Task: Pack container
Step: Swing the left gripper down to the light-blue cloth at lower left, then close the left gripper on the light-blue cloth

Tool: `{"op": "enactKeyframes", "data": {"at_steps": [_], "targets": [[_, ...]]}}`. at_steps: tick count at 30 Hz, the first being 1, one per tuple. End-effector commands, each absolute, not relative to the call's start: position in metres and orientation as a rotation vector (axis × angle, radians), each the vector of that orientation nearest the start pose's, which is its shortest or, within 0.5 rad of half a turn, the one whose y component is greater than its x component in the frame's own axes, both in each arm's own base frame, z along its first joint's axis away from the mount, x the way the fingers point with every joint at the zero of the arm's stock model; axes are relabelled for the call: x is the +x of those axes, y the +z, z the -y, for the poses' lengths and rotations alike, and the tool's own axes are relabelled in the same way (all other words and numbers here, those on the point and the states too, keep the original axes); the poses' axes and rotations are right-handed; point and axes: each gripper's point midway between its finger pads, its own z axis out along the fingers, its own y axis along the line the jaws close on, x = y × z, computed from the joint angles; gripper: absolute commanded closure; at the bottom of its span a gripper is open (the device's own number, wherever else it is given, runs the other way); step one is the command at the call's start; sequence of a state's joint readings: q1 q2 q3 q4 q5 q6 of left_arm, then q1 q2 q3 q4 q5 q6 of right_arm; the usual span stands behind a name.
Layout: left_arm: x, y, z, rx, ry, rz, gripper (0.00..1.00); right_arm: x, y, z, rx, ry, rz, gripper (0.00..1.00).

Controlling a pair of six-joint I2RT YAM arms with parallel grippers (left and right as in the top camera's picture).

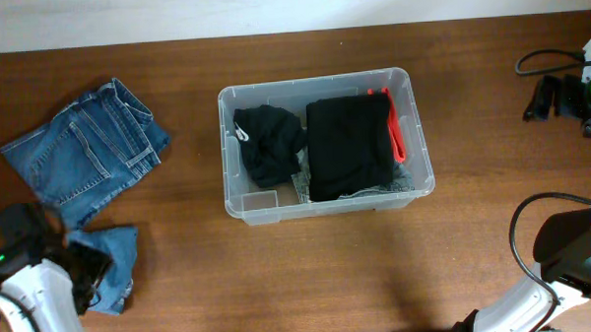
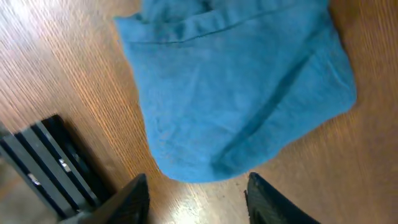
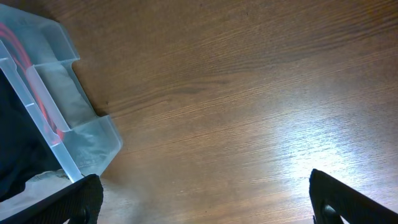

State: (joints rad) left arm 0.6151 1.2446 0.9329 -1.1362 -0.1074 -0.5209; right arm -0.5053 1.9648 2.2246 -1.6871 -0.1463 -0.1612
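Plainly, the risk lies with the jeans [image 1: 88, 149], which lie partly folded on the tabletop [image 1: 309, 274] well left of the container [image 1: 312, 80]. The left hand [image 2: 198, 202] stands half-spread and holds nothing, the denim's leg end just ahead of its fingers rather than between them. Closing there may pinch only a thin edge that slips free, or lift one leg while the rest drags. The container sits mid-table, already largely filled with black clothing [image 1: 347, 144], so a loose bundle could hang over the rim or shove the light bin. The right hand [image 3: 205, 208] gapes wide over bare wood beside the container's corner.
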Motion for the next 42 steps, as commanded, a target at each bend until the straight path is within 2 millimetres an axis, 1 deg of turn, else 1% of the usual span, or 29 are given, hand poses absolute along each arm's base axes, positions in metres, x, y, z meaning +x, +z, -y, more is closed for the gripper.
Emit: {"op": "enactKeyframes", "data": {"at_steps": [1, 2, 3, 7, 10, 13, 14, 19, 21, 24, 29, 30, 32, 34, 35, 36, 37, 39, 40, 42], "targets": [[0.162, 0.102, -0.14, -1.772, -0.017, -2.449, 0.46, 0.342, 0.24, 0.161, 0.489, 0.124, -2.907, 0.02], [0.161, 0.102, -0.14, -1.803, -0.056, -2.428, 0.28, 0.342, 0.24, 0.161, 0.489, 0.124, -2.907, 0.02], [0.158, 0.102, -0.14, -1.844, -0.1, -2.402, 0.01, 0.342, 0.24, 0.161, 0.489, 0.124, -2.907, 0.02], [0.151, 0.102, -0.146, -1.862, -0.157, -2.379, 0.01, 0.342, 0.24, 0.161, 0.489, 0.124, -2.907, 0.02], [0.147, 0.099, -0.142, -1.892, -0.205, -2.368, 0.01, 0.342, 0.24, 0.161, 0.489, 0.124, -2.907, 0.02], [0.146, 0.085, -0.138, -1.896, -0.231, -2.371, 0.01, 0.342, 0.24, 0.161, 0.489, 0.124, -2.907, 0.02], [0.146, 0.076, -0.137, -1.895, -0.229, -2.369, 0.01, 0.342, 0.24, 0.161, 0.489, 0.124, -2.907, 0.02], [0.147, 0.048, -0.132, -1.887, -0.259, -2.345, 0.01, 0.342, 0.24, 0.161, 0.489, 0.124, -2.907, 0.02], [0.149, 0.04, -0.131, -1.876, -0.268, -2.335, 0.01, 0.342, 0.24, 0.161, 0.489, 0.124, -2.907, 0.02], [0.152, 0.029, -0.136, -1.844, -0.249, -2.307, 0.01, 0.342, 0.24, 0.161, 0.489, 0.124, -2.907, 0.02], [0.157, 0.017, -0.142, -1.803, -0.226, -2.269, 0.01, 0.342, 0.24, 0.161, 0.489, 0.124, -2.907, 0.02], [0.157, 0.017, -0.142, -1.803, -0.226, -2.269, 0.02, 0.342, 0.24, 0.161, 0.489, 0.124, -2.907, 0.02], [0.157, 0.016, -0.142, -1.804, -0.227, -2.27, 0.08, 0.342, 0.24, 0.161, 0.489, 0.124, -2.907, 0.02], [0.157, 0.016, -0.142, -1.804, -0.227, -2.27, 0.1, 0.342, 0.24, 0.161, 0.489, 0.124, -2.907, 0.02], [0.157, 0.016, -0.142, -1.804, -0.226, -2.27, 0.17, 0.342, 0.24, 0.161, 0.489, 0.124, -2.907, 0.02], [0.157, 0.016, -0.142, -1.804, -0.226, -2.27, 0.21, 0.342, 0.24, 0.161, 0.489, 0.124, -2.907, 0.02], [0.157, 0.016, -0.142, -1.804, -0.226, -2.27, 0.28, 0.342, 0.24, 0.161, 0.489, 0.124, -2.907, 0.02], [0.157, 0.016, -0.142, -1.803, -0.226, -2.27, 0.33, 0.342, 0.24, 0.161, 0.489, 0.124, -2.907, 0.02], [0.157, 0.016, -0.142, -1.803, -0.224, -2.269, 0.37, 0.342, 0.24, 0.161, 0.489, 0.124, -2.907, 0.02], [0.157, 0.016, -0.143, -1.801, -0.224, -2.268, 0.37, 0.342, 0.24, 0.161, 0.489, 0.124, -2.907, 0.02]]}}
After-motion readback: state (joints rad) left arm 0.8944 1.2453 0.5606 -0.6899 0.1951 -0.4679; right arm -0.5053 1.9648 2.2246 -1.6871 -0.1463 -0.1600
